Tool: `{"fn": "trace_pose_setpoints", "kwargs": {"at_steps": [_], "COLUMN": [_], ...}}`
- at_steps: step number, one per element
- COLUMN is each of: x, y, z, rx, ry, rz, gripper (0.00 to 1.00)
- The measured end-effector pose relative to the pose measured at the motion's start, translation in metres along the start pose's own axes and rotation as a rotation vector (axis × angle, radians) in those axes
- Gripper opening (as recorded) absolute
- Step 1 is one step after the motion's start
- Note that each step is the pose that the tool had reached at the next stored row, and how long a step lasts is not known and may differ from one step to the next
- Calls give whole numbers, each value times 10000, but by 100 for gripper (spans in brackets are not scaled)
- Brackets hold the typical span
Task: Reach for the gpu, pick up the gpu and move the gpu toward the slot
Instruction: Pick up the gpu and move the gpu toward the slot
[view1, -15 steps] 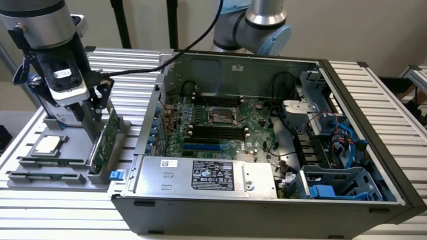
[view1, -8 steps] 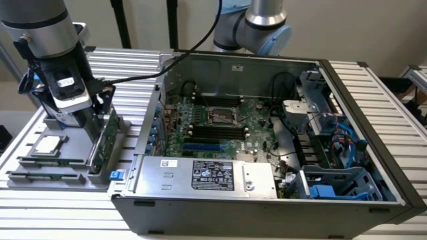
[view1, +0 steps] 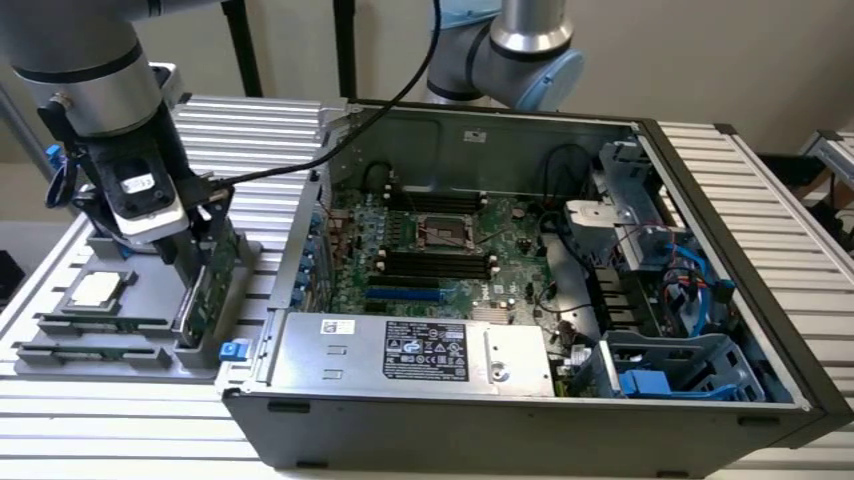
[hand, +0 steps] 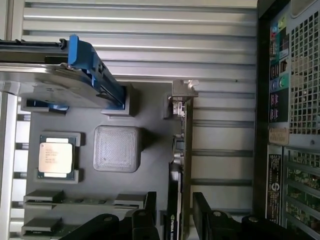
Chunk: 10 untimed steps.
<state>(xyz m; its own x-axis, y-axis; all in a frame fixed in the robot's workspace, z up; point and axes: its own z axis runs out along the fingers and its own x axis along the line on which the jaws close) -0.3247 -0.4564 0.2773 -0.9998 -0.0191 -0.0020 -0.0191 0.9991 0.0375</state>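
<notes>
I have the gripper (hand: 175, 198) (view1: 184, 262) down over the gpu (hand: 186, 145) (view1: 203, 300), its jaws parted and one finger on either side of the card's upper edge, with a thin gap on one side. The card stands on edge in a slot of the grey fixture tray (hand: 150, 175). A processor chip (hand: 55, 156) lies in the same tray. The open computer case (view1: 534, 432) sits at the exterior view's right.
</notes>
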Motion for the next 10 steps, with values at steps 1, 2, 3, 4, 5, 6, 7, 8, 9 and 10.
{"fn": "trace_pose_setpoints", "kwargs": {"at_steps": [1, 2, 3, 4, 5, 6, 7, 8, 9, 10], "x": [0, -2, -3, -6, -8, -12, -15, -18, -22, -24], "y": [-5, -11, -16, -20, -23, -26, -28, -30, -31, -31], "z": [17, 35, 53, 72, 89, 107, 125, 144, 162, 180], "rx": [0, 1, 1, 1, 1, 1, 1, 1, 2, 1], "ry": [-5, -9, -14, -19, -23, -27, -30, -34, -35, -36], "rz": [0, 0, 0, -1, 0, 0, 0, 0, 0, 1], "gripper": [42, 42, 42, 42, 42, 42, 42, 42, 42, 42]}}
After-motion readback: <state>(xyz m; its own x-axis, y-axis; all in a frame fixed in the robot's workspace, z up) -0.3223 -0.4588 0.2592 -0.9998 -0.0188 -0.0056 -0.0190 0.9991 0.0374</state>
